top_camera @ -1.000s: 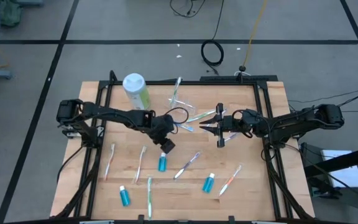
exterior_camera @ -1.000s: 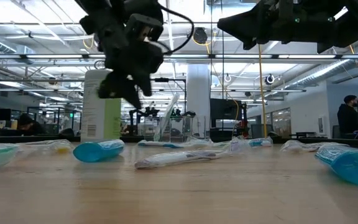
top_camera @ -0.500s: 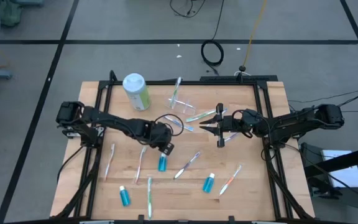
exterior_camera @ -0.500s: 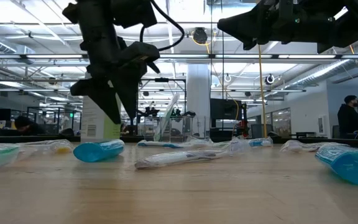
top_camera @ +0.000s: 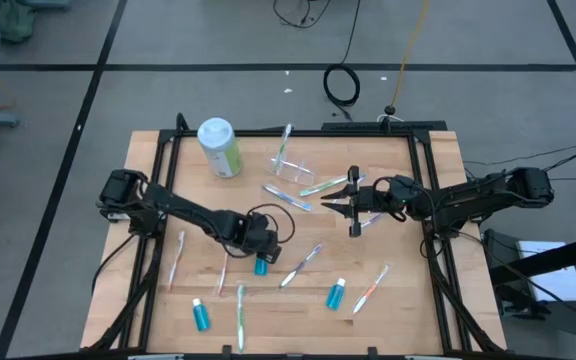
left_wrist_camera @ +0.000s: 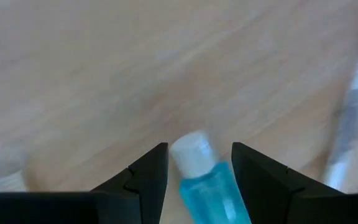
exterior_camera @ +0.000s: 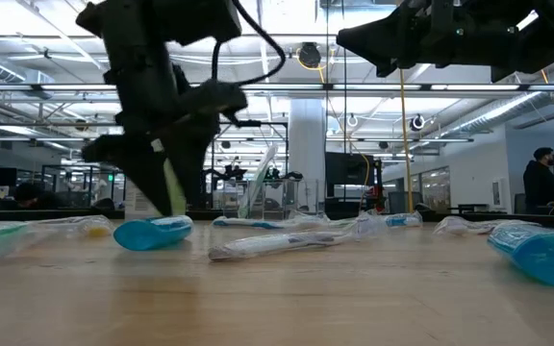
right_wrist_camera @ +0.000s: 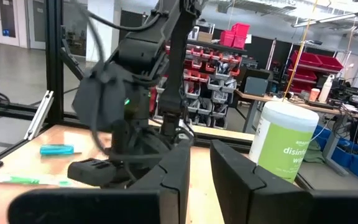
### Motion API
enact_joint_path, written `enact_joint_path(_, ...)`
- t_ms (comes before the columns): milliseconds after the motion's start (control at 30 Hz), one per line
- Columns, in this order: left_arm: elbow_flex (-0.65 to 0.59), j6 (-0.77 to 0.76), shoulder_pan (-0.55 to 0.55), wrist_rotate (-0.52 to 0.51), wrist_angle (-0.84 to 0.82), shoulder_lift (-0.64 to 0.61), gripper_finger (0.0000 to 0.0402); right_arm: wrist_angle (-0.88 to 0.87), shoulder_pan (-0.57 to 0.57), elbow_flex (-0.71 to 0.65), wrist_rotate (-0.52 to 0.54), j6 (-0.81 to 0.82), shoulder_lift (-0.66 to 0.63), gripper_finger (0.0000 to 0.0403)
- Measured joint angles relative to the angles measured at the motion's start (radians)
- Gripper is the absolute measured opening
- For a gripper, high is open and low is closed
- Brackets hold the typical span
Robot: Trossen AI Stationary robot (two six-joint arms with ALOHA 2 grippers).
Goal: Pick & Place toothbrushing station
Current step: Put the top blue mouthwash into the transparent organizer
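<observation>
A blue white-capped tube (top_camera: 261, 266) lies on the wooden table near the middle. My left gripper (top_camera: 259, 250) hovers low over it, open, with one finger on each side of the white cap (left_wrist_camera: 190, 150); I see no touch. Two more blue tubes (top_camera: 200, 316) (top_camera: 336, 294) lie nearer the front edge. Several thin toothbrushes (top_camera: 301, 265) lie scattered flat. A clear cup (top_camera: 294, 166) at the far middle has a toothbrush (top_camera: 285, 141) leaning in it. My right gripper (top_camera: 330, 203) waits above the table right of centre, its fingers a narrow gap apart and empty.
A white-lidded green wipes canister (top_camera: 218, 146) stands at the far left. A black frame (top_camera: 428, 200) runs along the table's sides. Toothbrushes (top_camera: 226, 264) (top_camera: 240, 315) lie close to the left gripper's tube. People sit at desks in the room behind (exterior_camera: 542, 178).
My left gripper has moved toward the table's near edge and down, from above the middle of the table to just over the blue tube, ending with its fingers on either side of the cap. The right arm has kept still.
</observation>
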Motion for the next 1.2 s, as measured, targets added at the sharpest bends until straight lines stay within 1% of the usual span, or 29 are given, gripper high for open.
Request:
enact_joint_path(200,0.002,-0.002,0.001,0.044,0.062,0.068,0.0184,-0.003,0.0,0.0,0.0,-0.007,0.0,0.0055)
enact_joint_path(500,0.001,-0.005,0.0,0.056,0.063,0.066,0.0182,-0.005,0.0,0.0,0.0,-0.007,0.0,0.0055)
enact_joint_path(567,0.001,-0.002,0.0,0.057,0.062,0.066,0.0172,-0.004,0.0,0.0,0.0,-0.007,0.0,0.0055)
enact_joint_path(733,0.0,-0.001,0.0,0.056,0.057,0.066,0.0124,-0.004,0.0,0.0,0.0,-0.007,0.0,0.0055)
enact_joint_path(833,0.0,0.01,0.0,0.057,0.062,0.065,0.0103,-0.004,0.0,0.0,0.0,-0.007,0.0,0.0055)
enact_joint_path(933,0.0,0.031,0.006,0.06,0.064,0.065,0.0099,-0.003,0.0,0.0,0.0,-0.007,0.0,0.0055)
enact_joint_path(1033,0.001,0.064,0.016,0.07,0.069,0.065,0.0106,-0.003,0.0,0.0,0.0,-0.007,0.0,0.0055)
enact_joint_path(1133,0.011,0.134,0.029,0.078,0.101,0.069,0.0109,-0.004,0.0,0.0,0.0,-0.007,0.0,0.0055)
enact_joint_path(1200,0.03,0.207,0.046,0.07,0.123,0.071,0.011,-0.003,0.0,0.0,0.0,-0.007,0.0,0.0055)
